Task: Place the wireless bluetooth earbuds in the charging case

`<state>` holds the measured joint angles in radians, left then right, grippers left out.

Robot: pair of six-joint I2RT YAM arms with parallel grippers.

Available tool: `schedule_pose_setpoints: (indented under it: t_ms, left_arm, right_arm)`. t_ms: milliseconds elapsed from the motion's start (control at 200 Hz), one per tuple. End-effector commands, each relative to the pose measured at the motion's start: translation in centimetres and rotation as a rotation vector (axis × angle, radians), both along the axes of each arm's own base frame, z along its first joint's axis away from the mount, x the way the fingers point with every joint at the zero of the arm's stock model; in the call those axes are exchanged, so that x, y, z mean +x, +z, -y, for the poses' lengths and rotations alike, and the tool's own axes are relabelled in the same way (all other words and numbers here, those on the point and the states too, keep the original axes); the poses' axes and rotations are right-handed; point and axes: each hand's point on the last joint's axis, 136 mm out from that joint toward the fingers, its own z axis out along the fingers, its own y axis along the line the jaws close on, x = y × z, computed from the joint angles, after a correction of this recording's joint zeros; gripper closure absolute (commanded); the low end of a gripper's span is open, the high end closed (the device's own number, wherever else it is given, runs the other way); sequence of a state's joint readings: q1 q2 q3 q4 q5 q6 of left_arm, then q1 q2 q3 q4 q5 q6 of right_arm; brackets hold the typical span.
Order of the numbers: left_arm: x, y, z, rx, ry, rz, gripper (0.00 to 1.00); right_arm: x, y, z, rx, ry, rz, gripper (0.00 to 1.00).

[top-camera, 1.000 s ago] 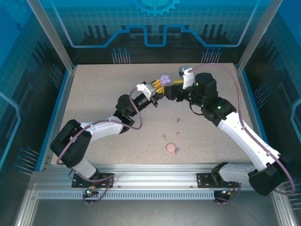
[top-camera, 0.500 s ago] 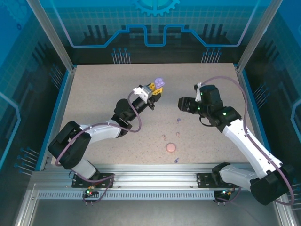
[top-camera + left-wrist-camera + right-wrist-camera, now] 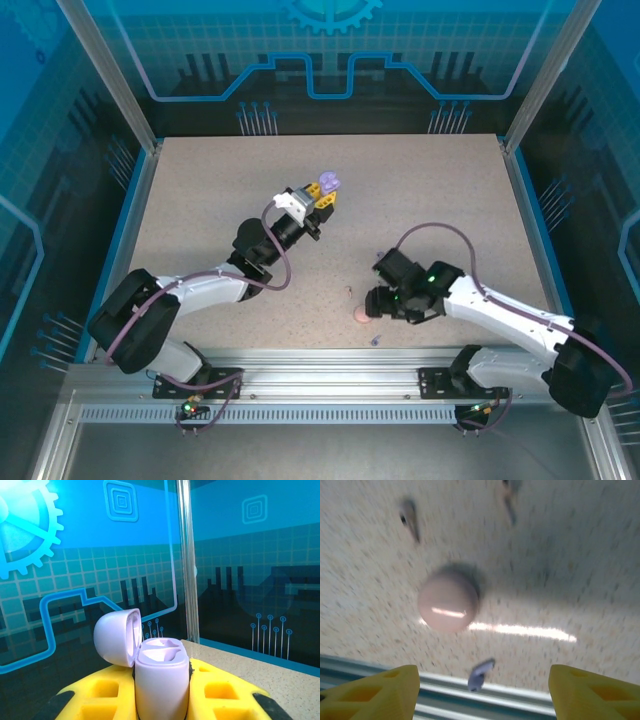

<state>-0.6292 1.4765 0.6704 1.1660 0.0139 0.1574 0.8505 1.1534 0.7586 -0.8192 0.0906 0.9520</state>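
Note:
The pale purple charging case (image 3: pixel 161 680) stands upright with its lid (image 3: pixel 117 636) flipped open and both wells empty. My left gripper (image 3: pixel 162 692) is shut on it, held above the back middle of the table (image 3: pixel 325 190). Low over the front of the table, my right gripper (image 3: pixel 482 692) is open with nothing between its yellow fingers (image 3: pixel 375 692). Just ahead of it a pale purple earbud (image 3: pixel 480 675) lies at the table's front edge (image 3: pixel 375 340). Two more small earbuds (image 3: pixel 410 519) (image 3: pixel 509 500) lie farther back, blurred.
A round pale pink disc (image 3: pixel 448 601) sits on the table just left of the right gripper (image 3: pixel 364 314). One earbud (image 3: pixel 349 290) lies beyond it. The metal rail (image 3: pixel 470 705) runs along the front edge, and glass walls enclose the table.
The right arm swung from the back beside the case down to the front, over the pink disc. A purple earbud now lies by the front edge. The left gripper drew slightly left with the case.

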Motion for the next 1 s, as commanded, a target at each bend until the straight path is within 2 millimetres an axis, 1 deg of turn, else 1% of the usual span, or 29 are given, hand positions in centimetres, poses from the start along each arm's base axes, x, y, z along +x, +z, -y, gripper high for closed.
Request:
schedule_pose_setpoints:
  t_ms: [0, 120, 245, 395, 600, 785, 905, 995]
  left_arm:
    - [-0.4, 1.2, -0.9, -0.03, 0.017, 0.019, 1.0]
    - [-0.6, 1.2, -0.9, -0.033, 0.01, 0.019, 1.0]
    - [-0.8, 1.2, -1.2, -0.034, 0.015, 0.026, 1.0]
    - [-1.0, 1.4, -1.5, -0.038, 0.025, 0.038, 1.0]
    - [-1.2, 2.0, -1.7, -0.039, 0.03, 0.057, 1.0]
    - [-1.1, 2.3, -2.1, -0.046, 0.038, 0.066, 1.0]
    - [-1.0, 2.3, -2.3, -0.051, 0.042, 0.067, 1.0]
    - [-0.9, 2.3, -2.3, -0.051, 0.042, 0.065, 1.0]
  right_arm:
    - [-2.7, -1.4, 1.2, -0.102, -0.082, -0.065, 0.31]
    - [-4.5, -2.3, 1.2, -0.137, -0.078, -0.087, 0.33]
    - [-5.1, -3.1, 0.6, -0.124, -0.076, -0.105, 0.39]
    - [-5.0, -4.0, -0.6, -0.113, -0.064, -0.122, 0.46]
    - [-4.7, -4.8, -2.3, -0.129, -0.028, -0.149, 0.48]
    - [-4.7, -5.4, -2.9, -0.143, -0.016, -0.165, 0.53]
    - [-4.7, -5.7, -3.0, -0.153, -0.014, -0.171, 0.55]
    - [-4.7, -5.8, -3.0, -0.157, -0.01, -0.176, 0.58]
